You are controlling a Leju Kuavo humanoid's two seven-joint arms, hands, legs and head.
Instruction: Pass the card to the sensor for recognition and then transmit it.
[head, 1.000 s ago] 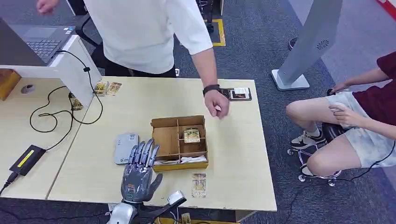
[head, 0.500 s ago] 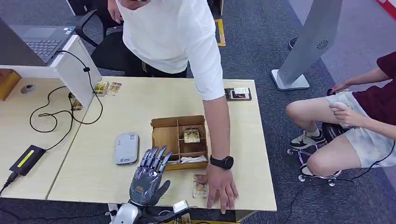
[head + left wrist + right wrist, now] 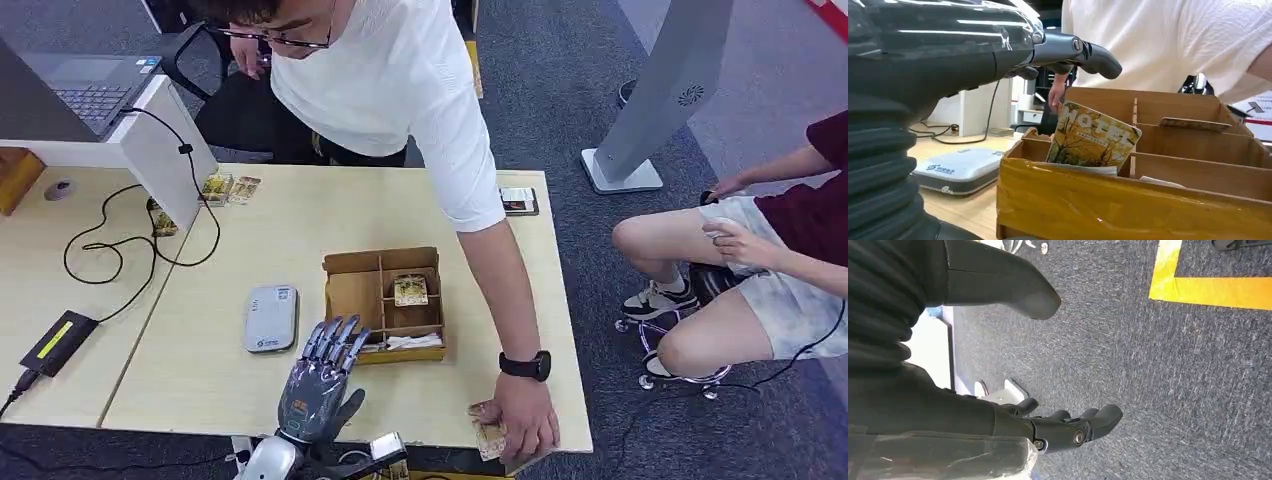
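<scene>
A picture card (image 3: 410,290) lies in the divided cardboard box (image 3: 352,262) at mid table. In the left wrist view a yellow "HOTEL" card (image 3: 1093,137) leans upright inside the box (image 3: 1128,207). The grey-white sensor (image 3: 271,318) lies flat left of the box, and the left wrist view has the sensor (image 3: 960,170) low on the table. My left hand (image 3: 320,385) hovers at the box's front left corner, fingers spread, holding nothing. A person's hand (image 3: 528,418) pinches another card (image 3: 488,436) at the table's front right edge. My right hand (image 3: 1063,427) hangs over carpet, fingers apart and empty.
The standing person leans over the table's right side, arm stretched along the box. A laptop (image 3: 92,92), a black adapter (image 3: 59,341) and cables sit on the left. Cards (image 3: 230,188) and a dark card holder (image 3: 518,201) lie at the back. Another person sits at the right.
The person's hand slid the loose card from in front of the box to the front right edge and lifted it. My left hand shifted slightly right, then held still.
</scene>
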